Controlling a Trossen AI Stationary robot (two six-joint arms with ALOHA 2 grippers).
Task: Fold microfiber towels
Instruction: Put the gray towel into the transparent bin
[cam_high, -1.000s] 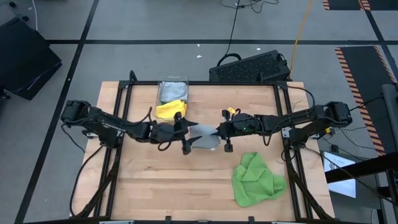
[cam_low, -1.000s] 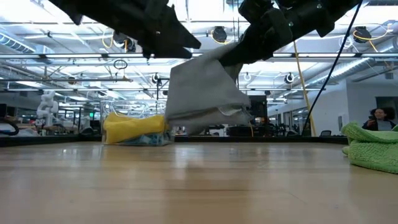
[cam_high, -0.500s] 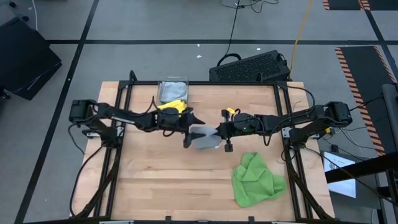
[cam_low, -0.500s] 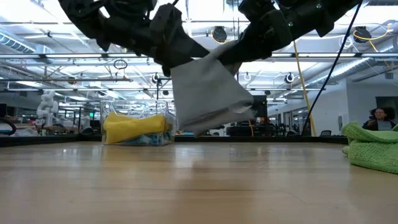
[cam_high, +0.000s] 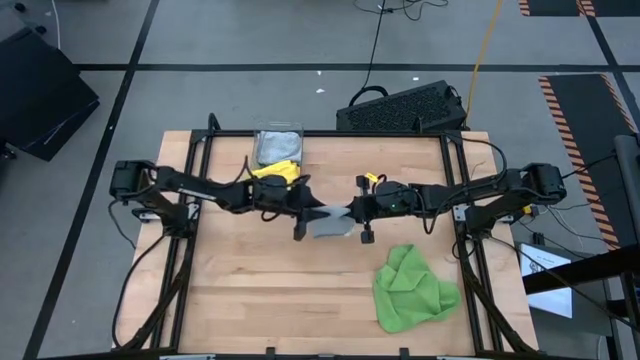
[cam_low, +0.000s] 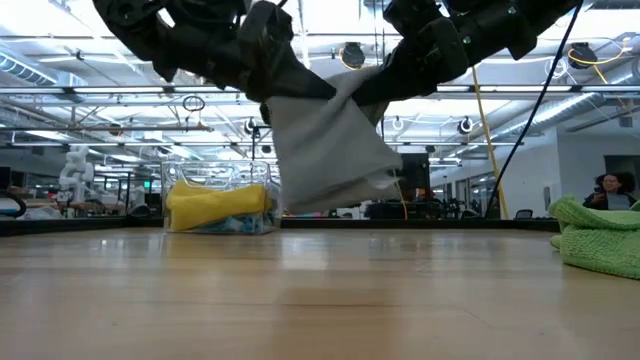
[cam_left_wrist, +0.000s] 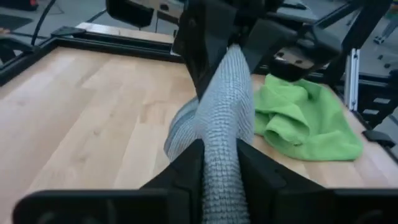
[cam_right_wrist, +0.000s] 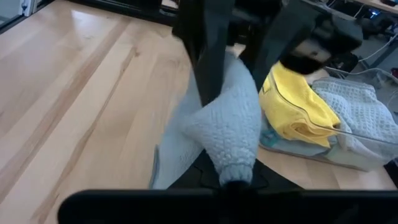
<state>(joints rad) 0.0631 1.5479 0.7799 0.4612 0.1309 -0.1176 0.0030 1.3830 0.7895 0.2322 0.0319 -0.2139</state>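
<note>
Holding the grey towel (cam_high: 328, 222) pinched aloft between left gripper (cam_high: 306, 208) and right gripper (cam_high: 352, 212), mid-fold; next, probably lowering it flat mid-bench (cam_high: 250, 290).

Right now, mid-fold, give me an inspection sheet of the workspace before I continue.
Surface: wooden table, bare at the front.
Job's things: grey towel held in the air between both arms; bright green towel crumpled front right; yellow towel draped on the clear bin.
Clutter: nothing seen.
End effectors: left end effector and right end effector both clamp the grey towel.
Cables: yellow cable on the floor.
Surroundings: black case behind the table; a person far right.
</note>
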